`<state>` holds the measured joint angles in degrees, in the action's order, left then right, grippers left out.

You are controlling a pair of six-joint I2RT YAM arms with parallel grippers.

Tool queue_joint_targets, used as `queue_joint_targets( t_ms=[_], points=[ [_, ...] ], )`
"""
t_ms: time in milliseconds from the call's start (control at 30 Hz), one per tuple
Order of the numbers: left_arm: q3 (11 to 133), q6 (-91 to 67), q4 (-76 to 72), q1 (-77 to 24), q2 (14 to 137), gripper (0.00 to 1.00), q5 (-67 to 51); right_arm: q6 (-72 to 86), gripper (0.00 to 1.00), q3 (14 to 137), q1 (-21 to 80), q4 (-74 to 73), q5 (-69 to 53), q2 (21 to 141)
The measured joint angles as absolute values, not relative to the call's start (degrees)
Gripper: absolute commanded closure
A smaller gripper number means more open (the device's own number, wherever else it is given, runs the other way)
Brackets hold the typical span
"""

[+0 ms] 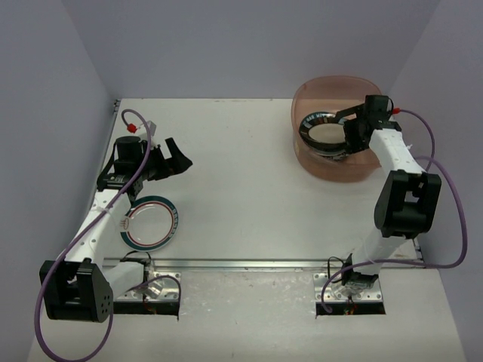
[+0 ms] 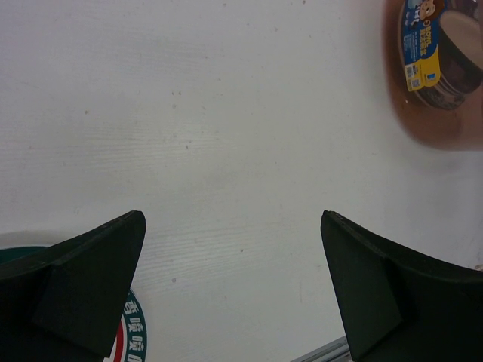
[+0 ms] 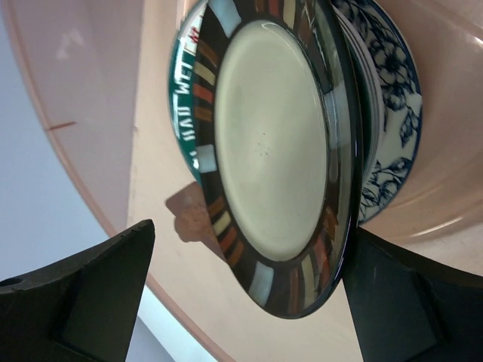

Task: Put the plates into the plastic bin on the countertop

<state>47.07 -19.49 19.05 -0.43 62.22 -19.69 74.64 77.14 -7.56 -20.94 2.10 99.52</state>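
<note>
The pinkish plastic bin (image 1: 332,167) stands at the back right of the white countertop (image 1: 241,181). A stack of plates lies in it, with a black-rimmed plate (image 3: 272,151) with a cream centre on top, a blue floral plate (image 3: 392,128) under it, and a green-rimmed plate (image 3: 181,98) behind. My right gripper (image 1: 349,136) is open inside the bin, its fingers on either side of the black-rimmed plate's edge (image 3: 253,230). One white plate with a green-and-red rim (image 1: 151,223) lies at the front left. My left gripper (image 1: 181,157) is open and empty just beyond it (image 2: 232,217); the plate's rim (image 2: 134,332) shows at the lower left.
The metal rail (image 1: 241,264) runs along the countertop's front edge and shows in the left wrist view (image 2: 324,351). Grey walls close in the left, back and right. The bin with a blue-yellow label shows in the left wrist view (image 2: 423,121).
</note>
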Motion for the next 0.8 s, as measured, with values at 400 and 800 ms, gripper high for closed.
queue_joint_targets(
  t_ms=[400,800],
  points=[
    [47.07,-19.35,19.03,-0.43,62.22,0.00,-20.43,73.74,0.01,82.90,-5.42,-32.89,-1.61,106.60],
    [47.07,-19.33,18.96,-0.43,62.22,0.00,-20.71,75.35,0.01,97.19,-4.21,-44.13,-1.45,117.49]
  ],
)
